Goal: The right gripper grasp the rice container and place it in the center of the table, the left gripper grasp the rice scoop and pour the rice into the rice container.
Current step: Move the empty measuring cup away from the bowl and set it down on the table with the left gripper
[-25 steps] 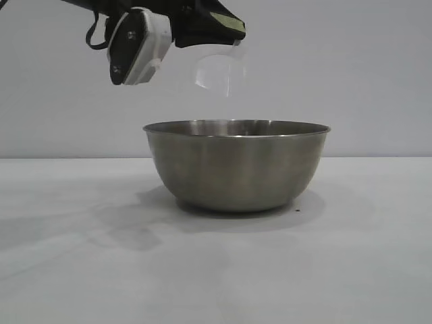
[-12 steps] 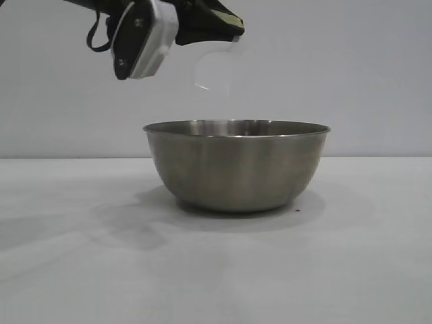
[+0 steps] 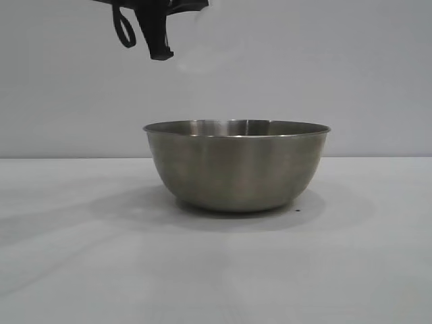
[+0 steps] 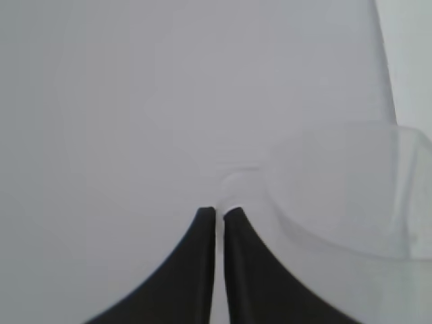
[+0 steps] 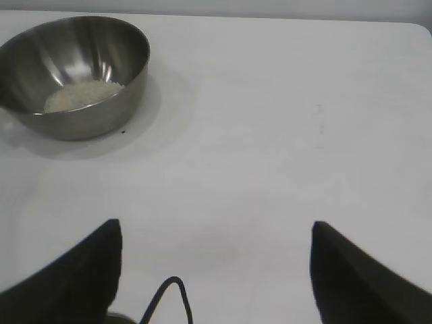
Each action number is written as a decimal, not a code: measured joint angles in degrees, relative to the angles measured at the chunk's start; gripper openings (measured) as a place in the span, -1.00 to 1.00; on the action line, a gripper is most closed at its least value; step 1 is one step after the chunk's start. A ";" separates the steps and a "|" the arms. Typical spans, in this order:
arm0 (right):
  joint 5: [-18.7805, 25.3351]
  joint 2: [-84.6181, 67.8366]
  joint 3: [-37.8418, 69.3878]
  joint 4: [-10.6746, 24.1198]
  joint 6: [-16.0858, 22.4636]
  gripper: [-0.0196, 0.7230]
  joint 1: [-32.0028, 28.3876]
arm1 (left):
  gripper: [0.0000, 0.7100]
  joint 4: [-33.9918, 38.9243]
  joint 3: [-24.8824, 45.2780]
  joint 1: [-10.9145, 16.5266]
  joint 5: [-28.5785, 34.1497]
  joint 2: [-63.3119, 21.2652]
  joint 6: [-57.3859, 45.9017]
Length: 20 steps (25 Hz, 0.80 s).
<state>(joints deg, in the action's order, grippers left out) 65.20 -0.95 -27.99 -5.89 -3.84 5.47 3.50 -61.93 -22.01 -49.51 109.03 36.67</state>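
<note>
Wide white table (image 3: 74, 270), matte and flat, filling the lower half of the exterior view and nearly all of the right wrist view.

On it, upright and alone near the middle: the rice container (image 3: 236, 165), a large brushed-steel bowl with a thin rolled rim, casting a soft shadow around its base. Seen again from the right wrist view (image 5: 74, 74), well apart from that arm.

Inside the bowl, at the bottom: the rice (image 5: 81, 94), a small pale heap of grains resting against the inner wall. Hidden by the bowl's side in the exterior view.

Up at the top edge of the exterior view, above and to the left of the bowl: the left gripper (image 3: 158, 30), mostly cropped, only a dark finger and a looped cable showing. In its own wrist view (image 4: 219, 212), both tapered black fingers pressed nearly together, tips pinching the thin loop handle of the rice scoop (image 4: 344, 189). Scoop translucent, whitish, faint against the pale wall; contents impossible to judge. In the exterior view only a dim pale blur beside the gripper, clear of the bowl's rim.

Low in the right wrist view: the right gripper (image 5: 216, 270), jaws standing wide apart over bare table, holding nothing, well away from the bowl.
</note>
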 joint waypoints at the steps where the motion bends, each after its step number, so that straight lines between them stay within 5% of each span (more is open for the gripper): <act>1: 0.00 0.00 0.00 0.00 0.00 0.49 0.00 | -1.00 -2.12 0.00 0.00 0.00 0.00 -1.32; 13: 0.00 0.00 0.00 0.00 0.00 0.49 0.00 | -1.00 -22.70 8.94 0.00 -4.51 0.00 -13.98; 20: 0.00 0.00 0.00 0.00 0.00 0.49 0.00 | -1.00 -25.17 16.79 0.00 -8.16 0.00 -23.14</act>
<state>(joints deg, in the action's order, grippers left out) 65.20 -0.95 -27.99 -5.89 -3.84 5.47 -21.66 -45.14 -22.01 -57.67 109.03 13.53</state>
